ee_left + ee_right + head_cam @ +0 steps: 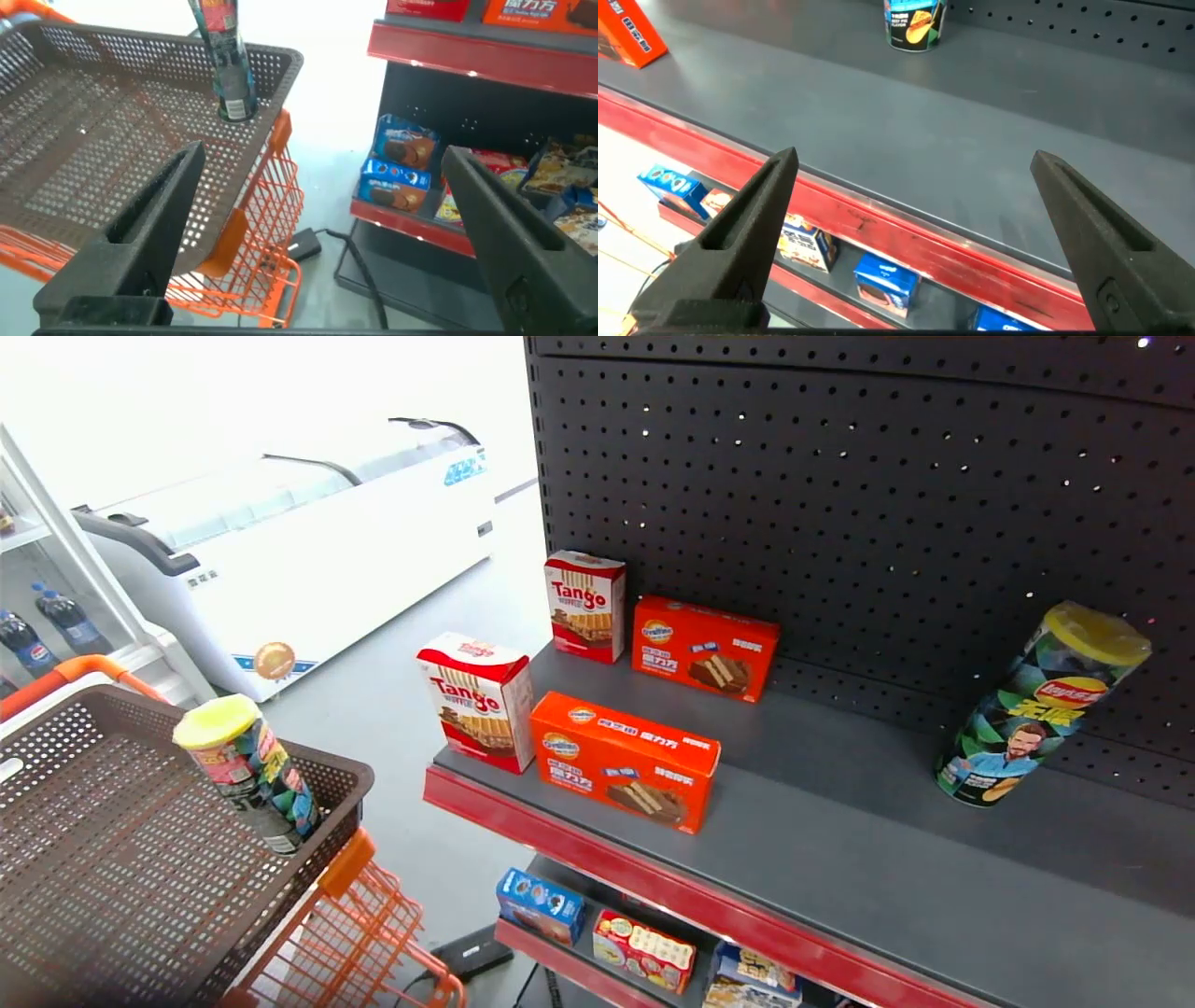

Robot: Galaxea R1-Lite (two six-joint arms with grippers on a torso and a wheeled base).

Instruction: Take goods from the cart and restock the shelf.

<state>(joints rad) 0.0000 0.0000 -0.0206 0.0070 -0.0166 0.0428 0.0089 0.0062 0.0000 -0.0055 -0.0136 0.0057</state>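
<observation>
One crisp can (245,770) stands in a corner of the cart basket (112,859) in the head view. It is probably light, stiff yet crushable and slick, so best gripped round its middle; a second can (1041,705) and four boxes (624,761) occupy the shelf (840,821). From the left wrist, the left tool (322,159), spread wide, hangs short of the crisp can (224,65), the basket wall crowding any low grip. From the right wrist, the right tool (913,161), likewise spread, hovers above the shelf, second can (913,21) beyond.

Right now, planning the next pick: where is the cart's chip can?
In the head view, the can stands in the basket's far right corner, left of the shelf.
</observation>
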